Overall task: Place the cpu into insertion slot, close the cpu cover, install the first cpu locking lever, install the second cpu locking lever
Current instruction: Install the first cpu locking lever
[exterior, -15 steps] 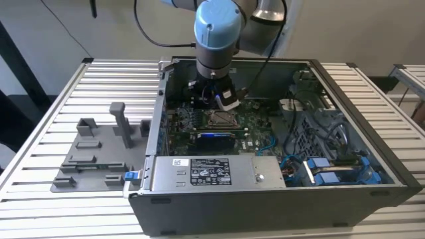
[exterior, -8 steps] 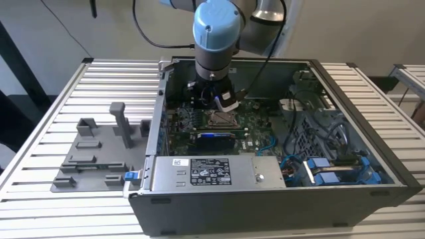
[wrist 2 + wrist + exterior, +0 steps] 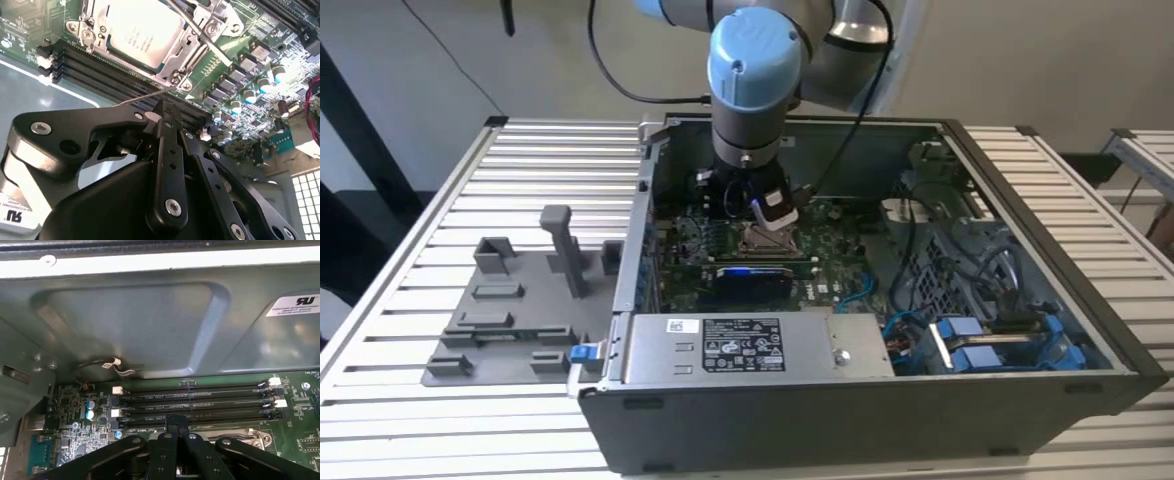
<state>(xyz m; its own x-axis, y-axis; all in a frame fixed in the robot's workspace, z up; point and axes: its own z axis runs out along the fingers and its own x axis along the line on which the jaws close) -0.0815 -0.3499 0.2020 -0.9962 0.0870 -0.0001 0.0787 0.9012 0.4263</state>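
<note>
The cpu [image 3: 137, 27] lies flat in the insertion slot [image 3: 761, 238] on the green board, its silver top showing through the window of the cpu cover [image 3: 172, 61]. The cover is folded down over it. One thin wire locking lever [image 3: 141, 98] sticks out from the socket's corner across the memory slots. A second lever [image 3: 202, 37] runs along the cover's side. My gripper [image 3: 164, 106] is shut, its black fingertips pressed together and right beside the free end of the first lever. In the exterior view the gripper [image 3: 771, 215] hangs just above the socket.
Long black memory slots [image 3: 200, 400] lie between the socket and the grey case wall [image 3: 150, 325]. The open case holds a power supply [image 3: 747, 345] and blue cables [image 3: 961, 340]. A grey fixture plate [image 3: 520, 300] sits on the slatted table at the exterior view's left.
</note>
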